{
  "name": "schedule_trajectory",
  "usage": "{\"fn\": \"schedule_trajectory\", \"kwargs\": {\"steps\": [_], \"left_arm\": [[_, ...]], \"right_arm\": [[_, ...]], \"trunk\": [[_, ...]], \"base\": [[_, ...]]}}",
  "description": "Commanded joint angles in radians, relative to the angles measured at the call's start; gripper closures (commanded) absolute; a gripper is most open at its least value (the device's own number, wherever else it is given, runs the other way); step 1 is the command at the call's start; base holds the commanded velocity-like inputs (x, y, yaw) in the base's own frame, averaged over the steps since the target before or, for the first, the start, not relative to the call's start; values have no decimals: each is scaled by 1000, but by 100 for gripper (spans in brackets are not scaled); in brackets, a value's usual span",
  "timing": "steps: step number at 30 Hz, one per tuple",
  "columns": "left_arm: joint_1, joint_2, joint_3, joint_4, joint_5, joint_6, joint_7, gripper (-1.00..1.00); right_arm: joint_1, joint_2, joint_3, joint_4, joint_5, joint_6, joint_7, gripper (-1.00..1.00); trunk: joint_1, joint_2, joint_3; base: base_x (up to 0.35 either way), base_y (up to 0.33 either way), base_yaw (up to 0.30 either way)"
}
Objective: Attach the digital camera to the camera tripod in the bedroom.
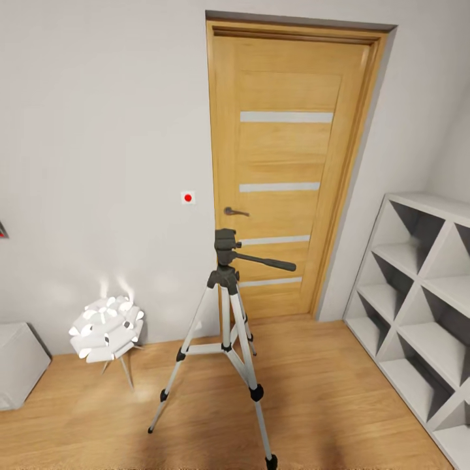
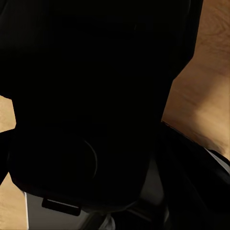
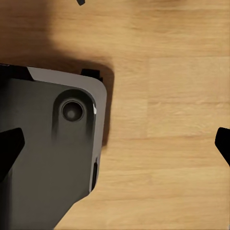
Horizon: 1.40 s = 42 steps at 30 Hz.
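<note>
I'm in the bedroom, facing the pale wall and the wooden door [image 1: 290, 170], with white cube shelves [image 1: 424, 287] along the right and plank floor [image 1: 339, 391] underfoot. The camera tripod [image 1: 225, 339] stands upright on that floor in front of the door, legs spread, its black head bare and the pan handle pointing right, so by my reading nothing is mounted yet. A low white flower-shaped lamp [image 1: 106, 329] sits to its left, near the wall. The right gripper [image 3: 115, 143] has its fingertips wide apart over bare floor beside the robot's grey base [image 3: 48, 158], holding nothing. My left wrist view is mostly black, and I cannot tell what that gripper is doing. I cannot make out the digital camera, so I can't say whether it has been fetched yet, but attaching it is, I judge, still ahead.
</note>
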Motion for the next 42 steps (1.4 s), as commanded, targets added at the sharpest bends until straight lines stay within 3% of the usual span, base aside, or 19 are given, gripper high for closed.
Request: {"fn": "schedule_trajectory", "kwargs": {"steps": [1,10,21,26,27,29,42], "left_arm": [[-1,0,-8,0,10,-2,-5,100],[-1,0,-10,0,10,-2,-5,100],[-1,0,-10,0,10,-2,-5,100],[-1,0,-10,0,10,-2,-5,100],[-1,0,-10,0,10,-2,-5,100],[-1,0,-10,0,10,-2,-5,100],[-1,0,-10,0,10,-2,-5,100]], "right_arm": [[-2,-1,-9,3,8,-6,2,-100],[-2,1,-8,3,8,-6,-2,-100],[-2,7,-7,3,10,-4,-68,-100],[-2,8,-8,3,46,-5,-71,-100],[-2,10,-8,4,87,-6,-71,-100],[-2,10,-8,4,98,-6,-71,-100],[-2,8,-9,5,110,-4,-61,-100]], "trunk": [[1,-2,-4],[1,-2,-19],[1,-2,-36],[1,-2,-45],[1,-2,-46],[1,-2,-49],[1,-2,-68]], "base": [[0,0,0],[0,0,2],[0,0,69],[0,0,111],[0,0,162],[0,0,168],[0,0,176]]}}
